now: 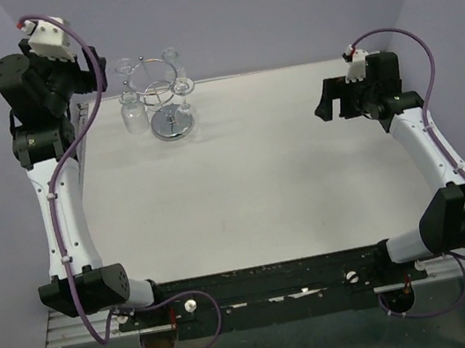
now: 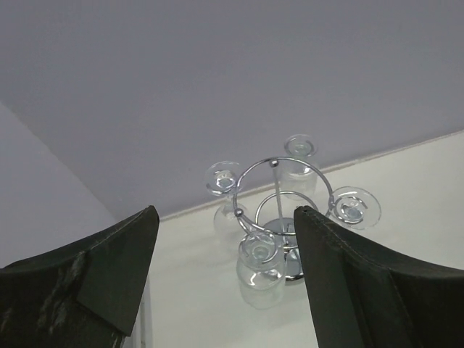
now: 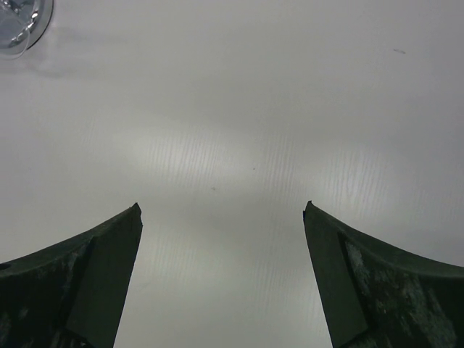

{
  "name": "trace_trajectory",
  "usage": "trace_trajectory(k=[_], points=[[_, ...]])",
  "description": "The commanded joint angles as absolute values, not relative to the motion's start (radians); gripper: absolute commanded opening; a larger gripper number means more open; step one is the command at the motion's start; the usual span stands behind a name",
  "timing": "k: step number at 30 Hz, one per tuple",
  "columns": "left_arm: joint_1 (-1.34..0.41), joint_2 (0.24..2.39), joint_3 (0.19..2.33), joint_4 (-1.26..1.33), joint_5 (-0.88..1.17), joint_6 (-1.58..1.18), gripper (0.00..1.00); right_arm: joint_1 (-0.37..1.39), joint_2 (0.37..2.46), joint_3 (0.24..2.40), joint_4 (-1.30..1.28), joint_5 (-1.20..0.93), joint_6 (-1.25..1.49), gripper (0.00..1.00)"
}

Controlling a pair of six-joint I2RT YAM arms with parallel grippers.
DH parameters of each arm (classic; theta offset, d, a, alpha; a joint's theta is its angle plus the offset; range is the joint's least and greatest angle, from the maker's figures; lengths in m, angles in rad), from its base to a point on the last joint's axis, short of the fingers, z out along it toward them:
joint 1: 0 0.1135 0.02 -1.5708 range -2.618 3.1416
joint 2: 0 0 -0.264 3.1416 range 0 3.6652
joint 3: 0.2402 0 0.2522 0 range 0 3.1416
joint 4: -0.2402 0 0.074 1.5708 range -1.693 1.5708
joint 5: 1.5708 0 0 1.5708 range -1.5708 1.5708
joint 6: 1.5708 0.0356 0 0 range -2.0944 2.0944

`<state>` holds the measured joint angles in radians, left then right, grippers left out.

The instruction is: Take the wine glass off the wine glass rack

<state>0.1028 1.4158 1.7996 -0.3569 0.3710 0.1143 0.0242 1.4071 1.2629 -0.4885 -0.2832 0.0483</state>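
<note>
The chrome wine glass rack (image 1: 166, 105) stands on its round base at the far left of the table, with several clear wine glasses hanging upside down from its top ring. In the left wrist view the ring (image 2: 279, 185) shows ahead, and the nearest wine glass (image 2: 259, 268) hangs in line with the gap between my fingers but beyond them. My left gripper (image 1: 96, 76) (image 2: 226, 210) is open and empty, raised just left of the rack. My right gripper (image 1: 325, 103) (image 3: 221, 206) is open and empty over bare table at the far right.
The purple back wall runs just behind the rack. A white table (image 1: 244, 190) lies between the arms. The edge of a glass (image 3: 18, 22) shows at the top left corner of the right wrist view.
</note>
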Motion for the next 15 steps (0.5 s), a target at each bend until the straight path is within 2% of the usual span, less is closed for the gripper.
trace_trajectory(k=[1,6,15], points=[[0.245,1.448,1.815,-0.339,0.471,-0.044,0.9,0.02,1.411,1.258,-0.488,-0.374,0.06,1.0],[0.351,1.442,1.689,-0.27,0.479,-0.15,0.89,0.021,1.416,1.258,-0.48,-0.506,0.06,1.0],[0.403,1.518,1.517,-0.054,0.586,-0.457,0.71,0.02,1.439,1.301,-0.485,-0.577,0.028,0.98]])
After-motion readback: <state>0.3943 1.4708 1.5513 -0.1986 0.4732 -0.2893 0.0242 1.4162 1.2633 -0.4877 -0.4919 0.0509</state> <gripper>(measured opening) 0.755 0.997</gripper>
